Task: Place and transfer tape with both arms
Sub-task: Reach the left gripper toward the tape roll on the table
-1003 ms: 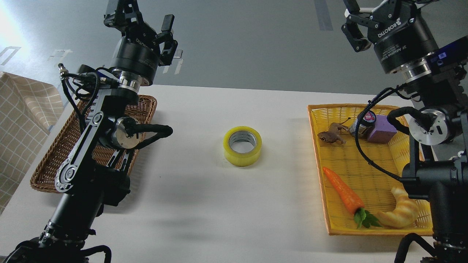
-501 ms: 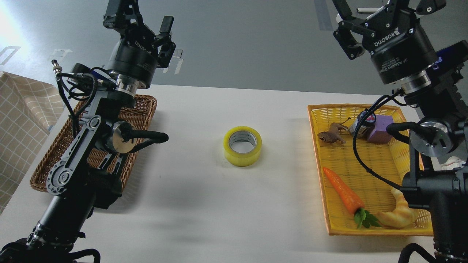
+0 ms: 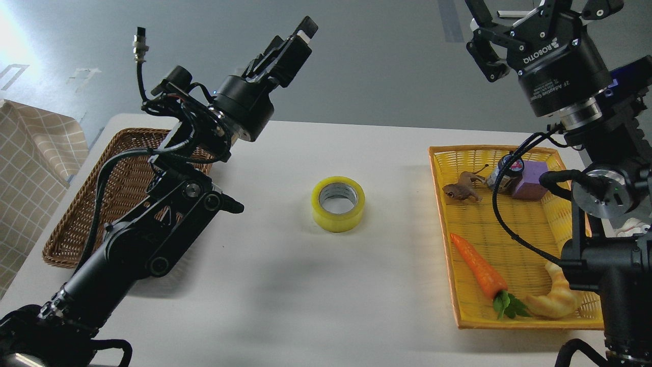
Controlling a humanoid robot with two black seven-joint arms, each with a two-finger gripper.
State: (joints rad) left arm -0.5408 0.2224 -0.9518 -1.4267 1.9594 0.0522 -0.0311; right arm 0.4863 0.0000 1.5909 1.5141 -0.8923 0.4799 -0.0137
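The yellow tape (image 3: 338, 204) lies flat on the white table (image 3: 285, 285), hole up, near the middle. Nothing touches it. My left arm reaches in from the lower left. Its gripper (image 3: 300, 34) is raised above the table's far edge, up and left of the tape, pointing up and right. It is seen side-on, so its two fingers cannot be told apart. My right gripper (image 3: 537, 12) is high at the top right, above the yellow tray. Its fingers (image 3: 483, 48) are spread wide and hold nothing, and their tips are cut off by the top edge.
A brown wicker basket (image 3: 66, 239) lies at the left, partly under my left arm. A yellow tray (image 3: 509, 322) at the right holds a carrot (image 3: 478, 265), a croissant (image 3: 555, 300), a brown animal toy (image 3: 461, 189), a purple block (image 3: 530, 179) and a small can (image 3: 503, 172). A chequered cloth (image 3: 30, 168) hangs at the far left.
My left arm has swung right and its gripper has turned from facing up to pointing up and right, nearer the table's middle. The right arm and the tape have barely moved.
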